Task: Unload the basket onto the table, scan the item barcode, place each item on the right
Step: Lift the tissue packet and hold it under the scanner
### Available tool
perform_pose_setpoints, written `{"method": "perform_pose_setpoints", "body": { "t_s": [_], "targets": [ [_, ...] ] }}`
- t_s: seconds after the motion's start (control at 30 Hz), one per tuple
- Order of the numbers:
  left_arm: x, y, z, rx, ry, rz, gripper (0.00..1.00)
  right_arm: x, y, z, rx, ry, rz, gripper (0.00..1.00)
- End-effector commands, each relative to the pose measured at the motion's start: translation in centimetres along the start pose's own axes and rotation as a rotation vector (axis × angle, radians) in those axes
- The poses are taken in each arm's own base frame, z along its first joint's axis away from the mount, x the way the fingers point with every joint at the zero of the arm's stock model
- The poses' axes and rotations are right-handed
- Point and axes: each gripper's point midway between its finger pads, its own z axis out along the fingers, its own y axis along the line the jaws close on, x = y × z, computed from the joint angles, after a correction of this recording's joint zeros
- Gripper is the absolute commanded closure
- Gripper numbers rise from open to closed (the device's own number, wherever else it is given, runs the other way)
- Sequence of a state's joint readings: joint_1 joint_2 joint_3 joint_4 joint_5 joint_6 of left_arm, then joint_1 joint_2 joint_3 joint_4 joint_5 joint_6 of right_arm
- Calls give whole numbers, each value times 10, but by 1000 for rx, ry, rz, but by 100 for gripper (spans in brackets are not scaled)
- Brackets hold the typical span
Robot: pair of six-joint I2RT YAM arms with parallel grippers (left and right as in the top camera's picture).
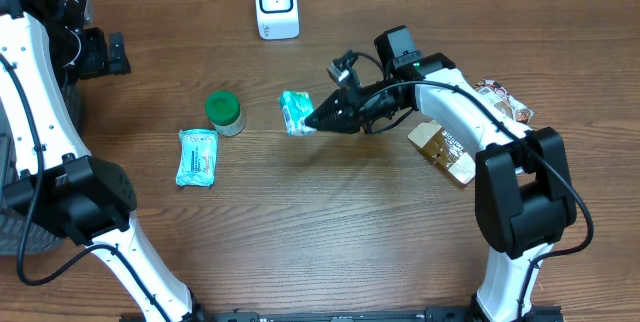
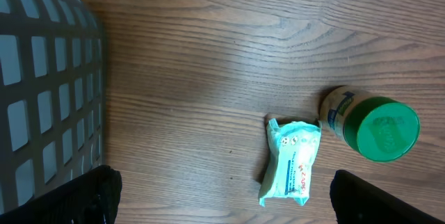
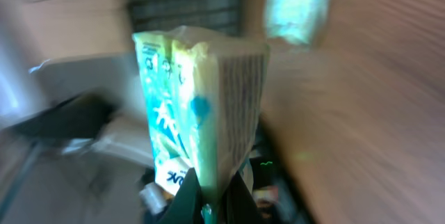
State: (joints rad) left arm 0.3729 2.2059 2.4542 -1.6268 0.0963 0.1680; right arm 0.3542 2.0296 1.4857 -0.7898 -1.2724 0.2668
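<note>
Item: tissue packet (image 1: 296, 112) is hanging just near of barcode scanner (image 1: 276, 4), likely for presenting its code.
Right gripper (image 1: 318, 119): is clenching packet's edge.
Left gripper (image 1: 122, 54): is idling splayed, far left.

A green-lidded jar (image 1: 225, 112) sits beside a teal packet (image 1: 197, 156).

overhead: straight down, whole table (image 1: 300, 262) | left wrist: down, near, shares jar (image 2: 379, 128) and packet (image 2: 292, 161) with overhead | right wrist: very close, blurred

open tabletop (image 1: 330, 222) below scanner (image 1: 276, 4); jar (image 1: 225, 112), packet (image 1: 197, 156) leftward
</note>
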Motion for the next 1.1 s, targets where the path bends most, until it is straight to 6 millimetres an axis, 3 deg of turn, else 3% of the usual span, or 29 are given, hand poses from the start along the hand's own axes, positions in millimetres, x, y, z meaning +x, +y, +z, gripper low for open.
{"method": "perform_pose_setpoints", "body": {
  "t_s": [0.0,0.1,0.2,0.33,0.47,0.63,0.7,0.83,1.07],
  "targets": [
    [-4,-4,-11,-1,-39,19,1,-9,-44,1,369,-89,28,96],
    [-5,-4,-11,-1,-39,19,1,-12,-49,-10,517,-114,40,96],
    [-5,-4,-11,-1,-39,19,0,-30,-27,-45,739,-195,-19,96],
    [-5,-4,-11,-1,-39,19,0,-67,30,-95,951,-403,-173,96],
    [-5,-4,-11,-1,-39,19,1,-111,92,-132,1097,-669,-410,96],
    [-5,-4,-11,-1,-39,19,1,-161,140,-143,1247,-912,-694,96],
    [-5,-4,-11,-1,-39,19,0,-180,149,-140,1289,-973,-785,96],
    [-5,-4,-11,-1,-39,19,0,-217,147,-122,1381,-973,-992,96],
    [-5,-5,-11,-1,-39,19,1,-262,94,-95,1545,-846,-1202,96]
  ]
}}
